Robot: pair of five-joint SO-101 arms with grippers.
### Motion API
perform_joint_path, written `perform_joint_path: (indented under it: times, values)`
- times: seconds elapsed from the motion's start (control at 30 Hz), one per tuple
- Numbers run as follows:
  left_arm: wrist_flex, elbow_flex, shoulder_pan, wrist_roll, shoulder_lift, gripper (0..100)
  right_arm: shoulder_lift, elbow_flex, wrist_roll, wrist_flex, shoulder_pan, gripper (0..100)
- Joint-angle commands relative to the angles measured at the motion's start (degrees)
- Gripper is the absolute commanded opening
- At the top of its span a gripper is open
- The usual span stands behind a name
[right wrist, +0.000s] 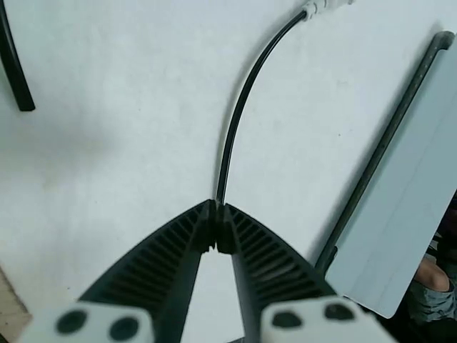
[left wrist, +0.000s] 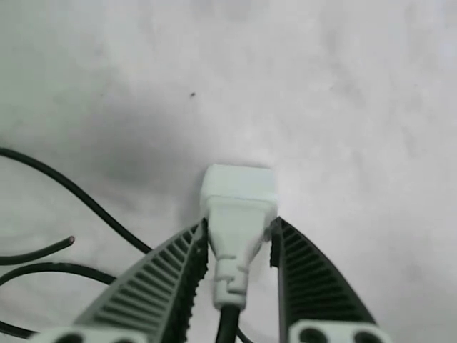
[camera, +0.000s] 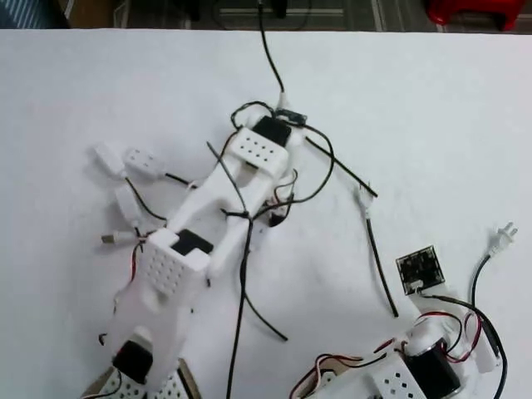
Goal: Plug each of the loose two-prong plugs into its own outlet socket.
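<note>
The left claw (left wrist: 239, 229) grips a white connector (left wrist: 239, 204) by its neck, fingers parted just enough to take it, low over the table (left wrist: 343, 86). The connector's long axis runs along the claw's line, blunt face away from the wrist, black lead (left wrist: 228, 326) trailing back between the fingers. The right claw (right wrist: 216, 214) is pinched tight on the thin cord (right wrist: 235, 121), apparently that of a two-prong plug (camera: 501, 238) lying near the table's right edge, prongs aimed toward the far right corner. More white connectors (camera: 141, 163) lie loose at the left. No pairing looks made; every insertion appears left to do.
</note>
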Motion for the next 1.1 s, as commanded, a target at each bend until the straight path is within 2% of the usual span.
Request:
perform_joint_path:
  times: [0.0, 0.13, 0.37, 0.43, 0.57, 0.73, 0.9, 1.07]
  values:
    - [1.67, 0.09, -1.19, -1.32, 2.51, 17, -0.04, 1.49, 0.53, 0.22, 0.4, 2.1]
    - [2.73, -0.18, -1.19, -2.73, 2.33, 21, -0.04, 1.49, 0.62, 0.22, 0.4, 2.1]
    - [2.73, -1.41, -1.19, -2.9, 4.26, 21, -0.04, 1.49, 0.62, 0.22, 0.4, 2.1]
    - [2.73, -2.37, -1.19, -2.55, 4.88, 18, -0.04, 1.49, 0.62, 0.22, 0.48, 2.1]
    - [2.99, -7.38, -1.27, -2.81, 4.79, 1, -0.04, 1.49, 0.62, 0.22, 0.48, 2.1]
    - [3.87, -19.25, -2.59, -2.46, 4.97, 5, -0.04, 1.49, 0.62, 0.22, 0.48, 2.1]
    - [-4.13, -32.88, -7.87, -3.6, 5.49, 5, -0.04, 1.49, 0.62, 0.22, 1.1, 2.1]
    - [-17.93, -36.31, -9.45, -15.56, 5.58, 5, -0.04, 1.41, 0.62, 0.04, 2.77, 2.1]
